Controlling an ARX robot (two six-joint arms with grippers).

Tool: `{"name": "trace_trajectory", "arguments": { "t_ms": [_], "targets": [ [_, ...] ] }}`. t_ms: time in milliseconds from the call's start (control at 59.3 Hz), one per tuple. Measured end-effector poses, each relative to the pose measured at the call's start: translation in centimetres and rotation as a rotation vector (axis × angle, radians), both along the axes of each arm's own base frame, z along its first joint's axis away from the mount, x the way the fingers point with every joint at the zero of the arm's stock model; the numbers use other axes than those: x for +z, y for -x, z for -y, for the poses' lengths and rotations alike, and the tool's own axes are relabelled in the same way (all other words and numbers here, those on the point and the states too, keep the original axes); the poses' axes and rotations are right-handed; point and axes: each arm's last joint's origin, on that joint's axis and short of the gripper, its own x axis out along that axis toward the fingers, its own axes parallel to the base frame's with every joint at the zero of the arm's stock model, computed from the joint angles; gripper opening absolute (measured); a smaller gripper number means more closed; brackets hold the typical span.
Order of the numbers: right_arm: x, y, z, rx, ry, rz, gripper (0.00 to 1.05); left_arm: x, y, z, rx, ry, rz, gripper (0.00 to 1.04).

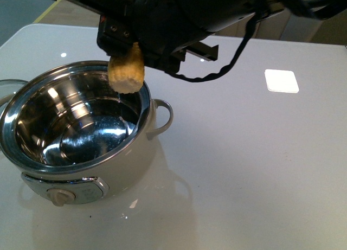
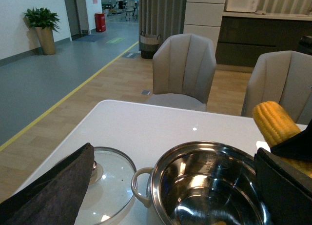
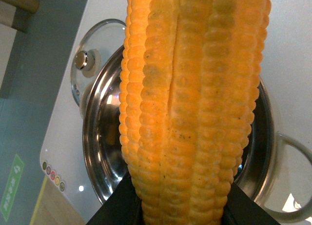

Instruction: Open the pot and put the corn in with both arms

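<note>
**Corn held above the open pot**

Beyond the counter, the room runs from a potted green plant (image 2: 43, 27) against a white wall, across grey-blue floor edged by a yellow line and then wood flooring, to two beige padded chairs (image 2: 184, 71) and dark cabinets (image 2: 258, 37).

On the glossy white counter (image 1: 244, 168), only a dark part of the left claw (image 2: 51, 191) shows, but it is wide open. The round glass lid (image 2: 109, 178) lies flat just beside the large cream electric pot with a shiny steel interior (image 1: 133, 158), which stands open. The yellow husked corn cob (image 1: 126, 70) hangs end-down over the pot's far rim, clamped in the black right claw (image 1: 122, 38).
</note>
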Motion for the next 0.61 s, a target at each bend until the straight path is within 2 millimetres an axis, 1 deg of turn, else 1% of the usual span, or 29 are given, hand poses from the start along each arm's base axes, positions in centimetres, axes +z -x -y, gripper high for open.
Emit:
{"name": "trace_trajectory", "arguments": {
  "t_ms": [304,472,607],
  "targets": [
    [-3.1,-0.4,-3.5,0.046,0.038,-0.061,0.22,0.0,0.0,0.0,0.0,0.0,0.0,0.98],
    [-4.9,-0.7,-4.8,0.059,0.068,-0.095,0.21,0.0,0.0,0.0,0.0,0.0,0.0,0.98],
    [-5.6,-1.0,-5.5,0.062,0.086,-0.106,0.21,0.0,0.0,0.0,0.0,0.0,0.0,0.98]
  ]
}}
